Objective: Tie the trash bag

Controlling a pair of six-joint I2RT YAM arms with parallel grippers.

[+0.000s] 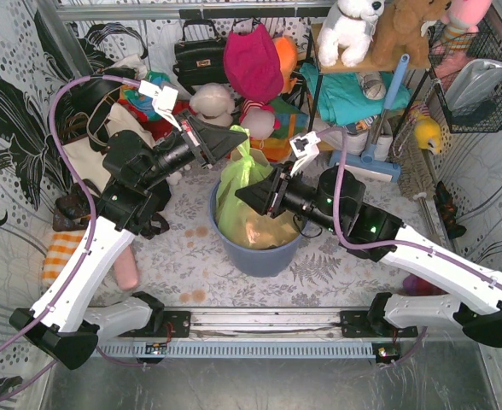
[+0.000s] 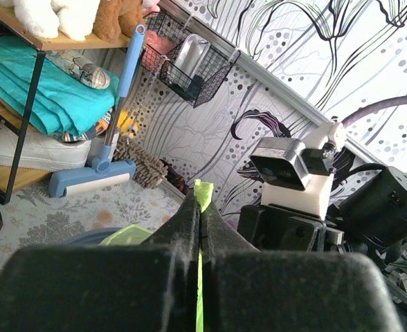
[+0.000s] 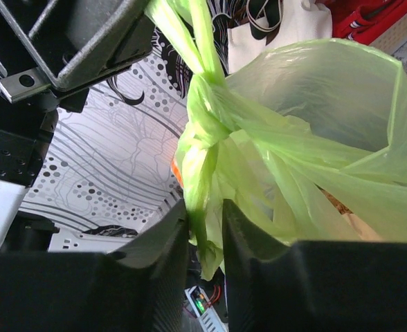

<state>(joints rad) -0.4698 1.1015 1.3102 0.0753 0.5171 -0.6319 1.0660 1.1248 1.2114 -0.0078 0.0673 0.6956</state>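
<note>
The trash bag (image 1: 234, 192) has one knot; left end effector (image 2: 201, 202) pinches one tail and right end effector (image 3: 205, 223) is closing on the other; tightening probably remains.

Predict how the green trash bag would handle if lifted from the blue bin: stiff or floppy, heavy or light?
Probably floppy: the trash bag film bunches and creases at its knot. Likely light for its size: only tan paper shows through. Possibly slippery: the left gripper pinches just a thin strip.

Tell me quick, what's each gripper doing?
Left gripper: closed on a strip of the trash bag.
Right gripper: closing on the trash bag.
</note>
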